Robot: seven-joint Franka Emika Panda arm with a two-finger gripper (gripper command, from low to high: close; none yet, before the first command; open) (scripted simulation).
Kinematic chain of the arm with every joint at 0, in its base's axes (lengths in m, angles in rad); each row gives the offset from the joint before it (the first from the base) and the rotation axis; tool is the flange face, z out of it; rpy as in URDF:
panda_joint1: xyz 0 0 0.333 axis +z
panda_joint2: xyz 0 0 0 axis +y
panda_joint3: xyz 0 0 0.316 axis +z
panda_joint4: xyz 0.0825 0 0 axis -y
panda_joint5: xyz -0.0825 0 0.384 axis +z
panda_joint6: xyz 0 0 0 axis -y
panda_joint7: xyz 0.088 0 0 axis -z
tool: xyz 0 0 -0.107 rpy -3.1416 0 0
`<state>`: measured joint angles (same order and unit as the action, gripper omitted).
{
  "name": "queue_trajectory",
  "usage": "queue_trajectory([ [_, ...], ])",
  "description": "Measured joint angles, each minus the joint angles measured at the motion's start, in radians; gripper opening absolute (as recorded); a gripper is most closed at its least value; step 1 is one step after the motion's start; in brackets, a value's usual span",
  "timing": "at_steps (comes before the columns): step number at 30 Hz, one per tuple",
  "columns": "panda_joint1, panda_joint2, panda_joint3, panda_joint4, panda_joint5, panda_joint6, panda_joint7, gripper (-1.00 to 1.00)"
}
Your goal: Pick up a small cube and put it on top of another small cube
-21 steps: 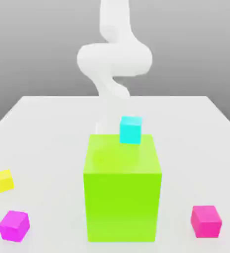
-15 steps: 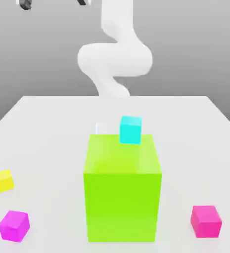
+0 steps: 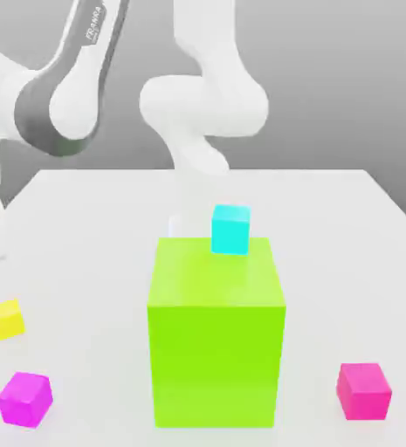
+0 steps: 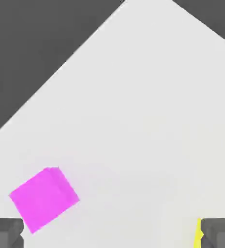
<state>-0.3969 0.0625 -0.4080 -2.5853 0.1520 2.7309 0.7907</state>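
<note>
Exterior view: the yellow cube [image 3: 8, 319] rests on the bench [image 3: 328, 253] toward the exterior view's left, just behind the magenta cube [image 3: 25, 400]; it is the smallest of the cubes, and the hand end of the arm [image 3: 62, 96] is above and behind it, at the left edge of the view. The arm is smooth and white, with a dark grey band at the joint and maker's lettering on the link; the bench is flat, pale and matt. The lime-green block [image 3: 216, 349] is large, plain and box-shaped, standing upright near the middle; the cyan cube [image 3: 230, 230] appears at the far part of its top face, though whether it touches that face cannot be told; the pink cube [image 3: 364, 392] sits on the bench to the exterior view's right, well apart from the block. All carry flat, untextured colour with straight edges.

Hand view: the gripper [image 4: 112, 233] has its two dark, blocky fingers set wide apart, open, with pale bench between them; the yellow cube shows as a narrow strip beside one finger, partly hidden by it, and contact cannot be determined; the magenta cube lies near the other finger, turned at an angle. This view gives the finger spacing and two bench edges against dark grey ground; the exterior view gives the block, the cyan cube and the pink cube.
</note>
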Motion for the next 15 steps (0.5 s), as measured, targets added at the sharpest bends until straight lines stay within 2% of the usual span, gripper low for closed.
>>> queue_trajectory([
  [3, -0.060, 0.115, 0.000, -0.027, 0.071, 0.055, -0.041, 0.00],
  [8, -0.196, 0.297, 0.153, 0.008, 0.237, 0.181, -0.165, 0.00],
  [9, -0.220, 0.323, 0.182, 0.014, 0.258, 0.201, -0.181, -1.00],
  [15, -0.233, 0.336, 0.196, 0.018, 0.266, 0.211, -0.187, -1.00],
])
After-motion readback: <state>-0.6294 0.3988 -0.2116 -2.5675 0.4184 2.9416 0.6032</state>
